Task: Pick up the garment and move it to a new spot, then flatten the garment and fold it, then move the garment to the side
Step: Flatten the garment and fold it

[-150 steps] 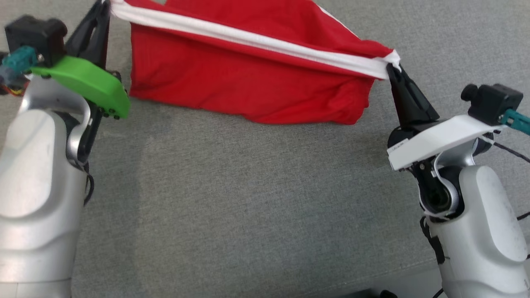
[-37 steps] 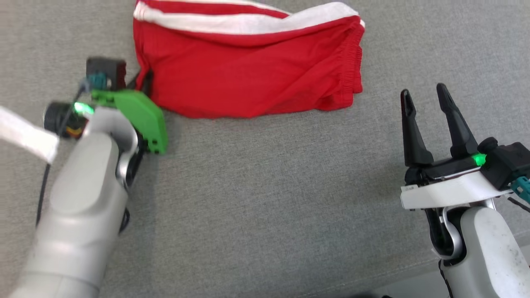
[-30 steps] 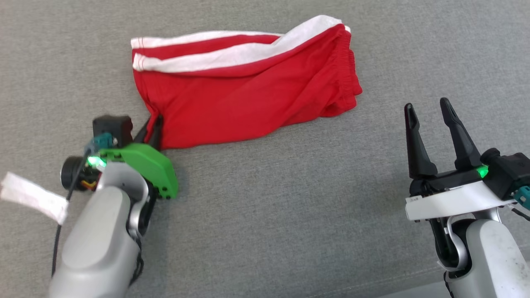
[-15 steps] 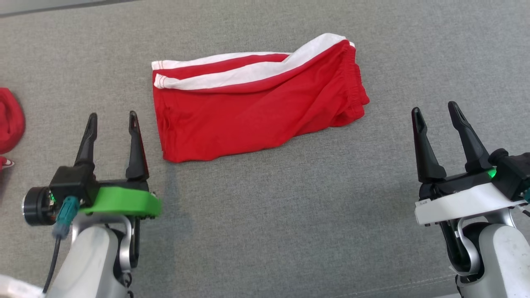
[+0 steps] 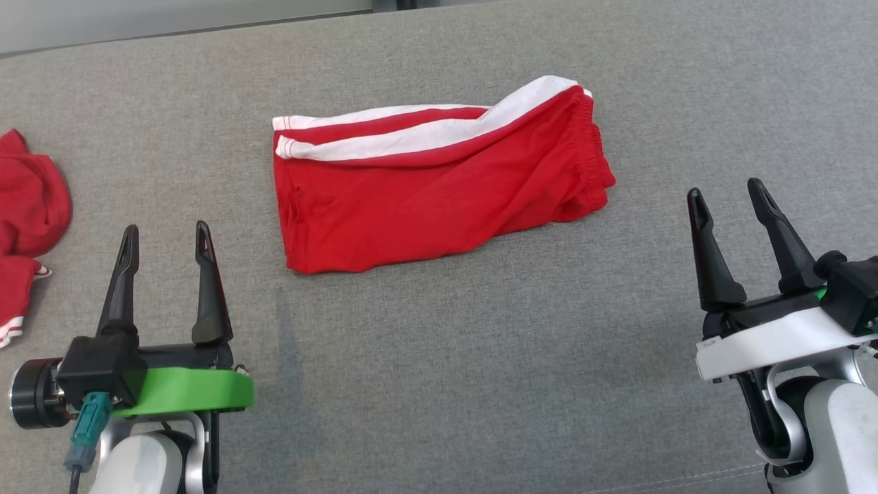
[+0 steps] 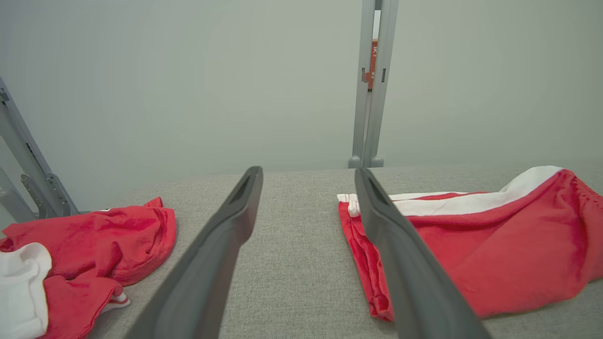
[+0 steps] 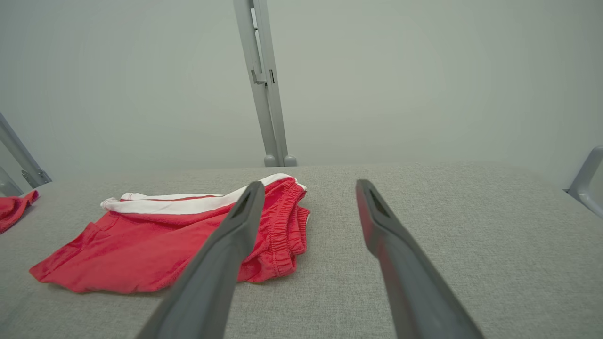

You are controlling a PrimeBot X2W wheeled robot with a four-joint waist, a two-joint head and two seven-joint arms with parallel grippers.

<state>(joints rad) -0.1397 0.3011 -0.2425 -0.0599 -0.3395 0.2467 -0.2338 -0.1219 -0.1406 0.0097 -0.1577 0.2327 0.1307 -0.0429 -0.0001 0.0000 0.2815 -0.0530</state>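
At the far left edge a heap of crumpled red clothing point(image 5: 27, 199) lay on the grey cloth-covered surface point(image 5: 446, 370), well apart from the work. The left gripper point(image 5: 165, 230) was held raised beside it, its fingers point(image 5: 206, 288) spread wide with nothing between them, pointing away from the robot. Its nearer finger stood just beside the hem end of the garment without touching it.

The red shorts point(image 5: 439, 206) lay in the middle of the surface, doubled over lengthwise so that one leg rested on the other. Two white side stripes ran along the far edge, and the elastic waistband point(image 5: 591, 147) faced the robot's right. The cloth sat fairly flat, with a few soft creases and a slightly slanted near edge.

The right gripper point(image 5: 725, 189) hung near the waistband end, its fingers also spread and empty, clear of the fabric.

By the look of it, the flattening and a first fold were done and the shorts had been let go. What remained was probably another fold, waistband to hem, or the move to the side. Either would call for both grippers to come down and pinch all the stacked layers together at the corners, so the fold did not slip open when lifted.
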